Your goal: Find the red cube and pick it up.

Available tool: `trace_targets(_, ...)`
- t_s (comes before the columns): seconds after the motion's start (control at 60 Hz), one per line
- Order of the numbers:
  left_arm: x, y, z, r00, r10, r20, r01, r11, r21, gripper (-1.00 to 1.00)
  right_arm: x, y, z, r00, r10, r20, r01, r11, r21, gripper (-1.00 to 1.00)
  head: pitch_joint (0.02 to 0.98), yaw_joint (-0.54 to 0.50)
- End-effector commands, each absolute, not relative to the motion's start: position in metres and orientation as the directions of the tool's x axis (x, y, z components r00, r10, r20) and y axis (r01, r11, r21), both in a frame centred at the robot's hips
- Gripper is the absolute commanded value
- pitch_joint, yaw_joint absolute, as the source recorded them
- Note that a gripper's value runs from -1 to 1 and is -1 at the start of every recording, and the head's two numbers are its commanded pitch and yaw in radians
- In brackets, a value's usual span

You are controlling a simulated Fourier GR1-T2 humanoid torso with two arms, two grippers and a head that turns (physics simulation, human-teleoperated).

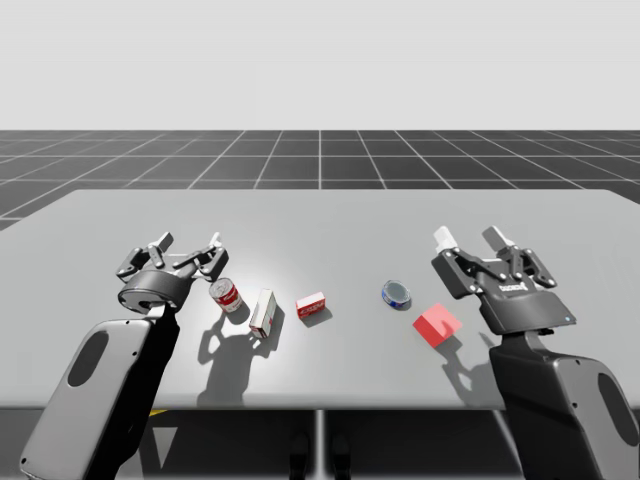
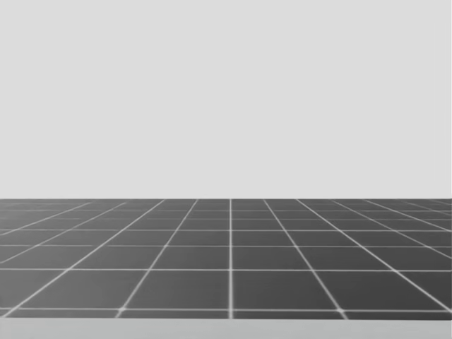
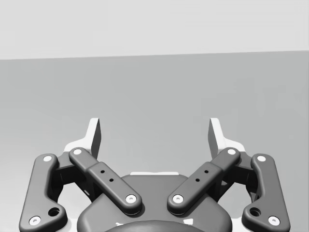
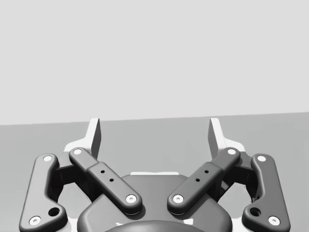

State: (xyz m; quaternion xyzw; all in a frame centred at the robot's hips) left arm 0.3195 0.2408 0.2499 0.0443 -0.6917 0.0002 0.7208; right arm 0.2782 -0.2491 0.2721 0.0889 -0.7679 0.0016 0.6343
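The red cube (image 1: 437, 325) lies on the grey table (image 1: 320, 220) at the right, just left of and slightly nearer than my right gripper (image 1: 470, 238). That gripper hovers open, fingers pointing away over the table, nothing between them (image 4: 154, 135). My left gripper (image 1: 187, 243) stands open at the left, beside a red and white can (image 1: 227, 296), holding nothing (image 3: 154, 135).
Between the arms lie a white and red box (image 1: 263, 312) on its side, a small red flat box (image 1: 311, 307) and a blue round tin (image 1: 396, 294). The head view looks over the table's far edge (image 2: 226, 328) at a dark gridded floor (image 2: 226, 254).
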Motion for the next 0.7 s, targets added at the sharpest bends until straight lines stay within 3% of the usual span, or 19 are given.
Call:
trace_targets(0.017,0.3192,0.2407,0.2499,0.044,-0.061,0.997,-0.060,0.996,0.064,-1.00,0.2764,-0.2485,0.2727,-0.226,-0.139,0.9643,-0.076,0.989,0.125,-1.00,0.055,0.02)
trace_targets(0.117,0.3191,0.2407,0.2500,0.043,-0.060,0.997,-0.061,0.996,0.063,-1.00,0.2763,-0.2484,0.2735,-0.215,-0.150,0.9651,-0.132,0.984,0.123,-1.00,0.066,0.02)
trace_targets(0.2,0.3190,0.2406,0.2498,0.043,-0.060,0.997,-0.061,0.996,0.063,-1.00,0.2777,-0.2493,0.2734,-0.205,-0.128,0.9703,-0.130,0.986,0.103,-1.00,0.098,0.02)
trace_targets(0.533,0.3196,0.2411,0.2482,0.050,-0.071,0.996,-0.061,0.995,0.074,-1.00,0.2796,-0.2501,0.2725,-0.188,-0.119,0.9748,-0.120,0.988,0.097,-1.00,0.480,0.02)
trace_targets(0.7,0.3194,0.2411,0.2480,0.049,-0.076,0.996,-0.062,0.995,0.079,-1.00,0.2793,-0.2505,0.2728,-0.187,-0.119,0.9752,-0.120,0.988,0.098,-1.00,0.609,0.03)
